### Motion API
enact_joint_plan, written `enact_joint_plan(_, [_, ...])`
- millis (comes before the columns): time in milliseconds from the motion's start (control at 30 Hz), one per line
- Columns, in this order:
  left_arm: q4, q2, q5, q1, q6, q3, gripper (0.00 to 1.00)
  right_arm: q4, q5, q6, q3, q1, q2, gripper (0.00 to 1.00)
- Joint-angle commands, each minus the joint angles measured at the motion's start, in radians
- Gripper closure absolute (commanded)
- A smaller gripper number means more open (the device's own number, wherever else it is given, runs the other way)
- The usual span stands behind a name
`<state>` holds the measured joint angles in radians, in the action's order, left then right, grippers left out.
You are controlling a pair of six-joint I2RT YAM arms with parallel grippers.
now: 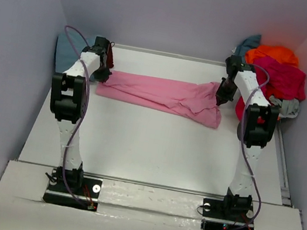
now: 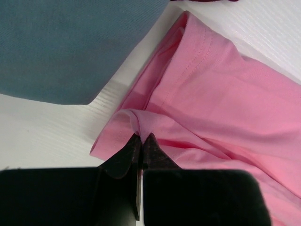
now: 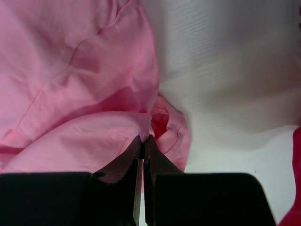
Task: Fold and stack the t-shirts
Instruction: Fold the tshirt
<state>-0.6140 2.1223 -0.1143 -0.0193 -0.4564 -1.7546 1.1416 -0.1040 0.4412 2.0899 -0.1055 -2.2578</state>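
Note:
A light pink t-shirt lies stretched across the far part of the white table, creased along its length. My left gripper is shut on its left end, a fold of pink cloth pinched between the fingertips. My right gripper is shut on the shirt's right end, where bunched pink cloth rises into the jaws. A dusty teal-blue t-shirt lies flat at the far left, close beside the left gripper. The right gripper has the heap of t-shirts close to its right.
A heap of t-shirts sits at the far right corner: orange, crimson-magenta, teal and grey. Pale walls close in the table on the left, back and right. A crimson edge shows at the right wrist view's border.

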Motion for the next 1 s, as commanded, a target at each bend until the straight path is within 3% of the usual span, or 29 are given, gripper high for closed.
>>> enact_joint_plan(0, [0.013,0.014,-0.01,0.004,0.01,-0.006,0.94,-0.023,0.0,0.002,0.081,0.004,-0.034,0.93])
enact_joint_plan(567, [0.016,0.031,-0.018,0.004,0.009,-0.032,0.94,0.003,-0.062,0.008,0.203,0.004,-0.058,0.93])
enact_joint_plan(733, [0.023,0.028,-0.019,-0.005,0.013,-0.033,0.94,-0.012,-0.042,0.01,0.171,0.004,-0.068,0.9])
enact_joint_plan(800, [0.031,0.021,-0.015,-0.005,0.018,-0.02,0.94,-0.016,-0.04,0.01,0.164,0.004,-0.071,0.83])
enact_joint_plan(833, [0.042,0.012,-0.018,-0.005,0.016,-0.014,0.94,-0.017,-0.042,0.007,0.159,0.004,-0.072,0.75])
enact_joint_plan(867, [0.046,0.01,-0.018,-0.005,0.019,-0.01,0.93,-0.022,-0.043,0.008,0.156,0.004,-0.069,0.59])
enact_joint_plan(933, [0.051,0.008,-0.015,-0.005,0.021,-0.006,0.9,-0.025,-0.042,0.005,0.147,0.004,-0.062,0.47])
enact_joint_plan(967, [0.057,0.002,-0.013,-0.014,0.027,-0.005,0.8,-0.037,-0.042,0.001,0.141,0.004,-0.048,0.38])
